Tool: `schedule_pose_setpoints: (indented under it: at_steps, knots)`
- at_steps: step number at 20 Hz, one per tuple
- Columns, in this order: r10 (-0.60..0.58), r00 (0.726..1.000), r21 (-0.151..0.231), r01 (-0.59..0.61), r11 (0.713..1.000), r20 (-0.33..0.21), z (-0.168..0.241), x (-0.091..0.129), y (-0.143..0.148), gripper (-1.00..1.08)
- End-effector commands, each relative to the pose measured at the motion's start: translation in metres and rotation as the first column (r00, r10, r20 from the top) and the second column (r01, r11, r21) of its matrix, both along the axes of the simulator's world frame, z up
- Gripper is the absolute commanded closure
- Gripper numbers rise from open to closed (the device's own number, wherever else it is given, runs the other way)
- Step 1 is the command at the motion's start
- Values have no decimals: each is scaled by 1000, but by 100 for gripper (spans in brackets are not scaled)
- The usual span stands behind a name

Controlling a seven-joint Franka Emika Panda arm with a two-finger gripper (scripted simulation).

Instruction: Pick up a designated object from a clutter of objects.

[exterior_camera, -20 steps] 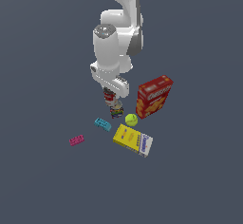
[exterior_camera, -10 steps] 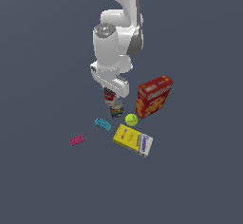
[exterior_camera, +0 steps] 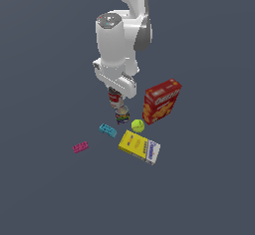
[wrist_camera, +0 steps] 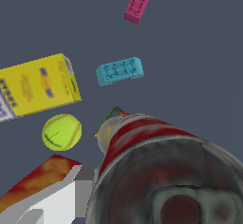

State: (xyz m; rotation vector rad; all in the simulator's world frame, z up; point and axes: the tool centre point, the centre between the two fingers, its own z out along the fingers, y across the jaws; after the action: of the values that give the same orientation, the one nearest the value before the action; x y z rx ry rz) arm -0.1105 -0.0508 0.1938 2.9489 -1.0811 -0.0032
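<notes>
The red and white can (exterior_camera: 115, 100) with the dark metal top (wrist_camera: 176, 190) sits in my gripper (exterior_camera: 116, 94), which is shut on it. In the wrist view it fills the near corner, and one white finger (wrist_camera: 61, 197) shows beside it. The shorter multicoloured can (exterior_camera: 122, 117) stands right under and beside it, and only a sliver of that can (wrist_camera: 107, 126) shows in the wrist view. I cannot tell whether the two cans touch. The rest of the clutter lies around them on the dark floor.
A red cracker box (exterior_camera: 160, 101) stands upright on the exterior view's right. A tennis ball (exterior_camera: 138, 125), a yellow-and-white flat box (exterior_camera: 139, 147), a cyan brick (exterior_camera: 107, 129) and a pink brick (exterior_camera: 80, 147) lie in front of the cans.
</notes>
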Motion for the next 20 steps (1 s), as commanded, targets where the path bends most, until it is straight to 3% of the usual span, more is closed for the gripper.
schedule_pose_setpoints:
  at_steps: [1,20]
  knots:
    - [0,1000,-1,0,1000,4,16,4,1,108]
    - [0,1000,0,0,1000,3,184,38,8,108]
